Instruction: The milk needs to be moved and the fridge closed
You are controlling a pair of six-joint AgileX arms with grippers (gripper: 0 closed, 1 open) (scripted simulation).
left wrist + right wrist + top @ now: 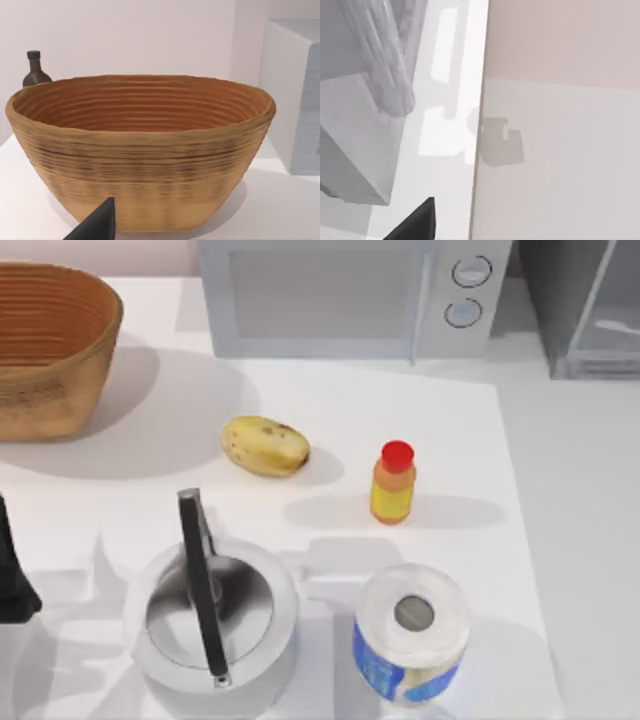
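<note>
Nearest us on the worktop [560,540] stand the kettle [212,615] and the wrapped paper roll [412,633], with the red-capped bottle [394,483] and a potato [264,445] just behind. The fridge [585,305] sits at the far right corner beside the microwave [350,295], its pale door [596,290] apparently swung open. We see no milk carton on the worktop; it may be inside the fridge, but we cannot tell. The fridge lies on our right arm's side, and the right wrist view looks along its grey wall [350,140], so that arm is the nearer. Of the right claw [415,222] a dark tip shows, so we cannot tell its state. The left claw [95,225] is parked at the left edge facing the basket [140,150], which looks empty; its state is likewise unclear.
</note>
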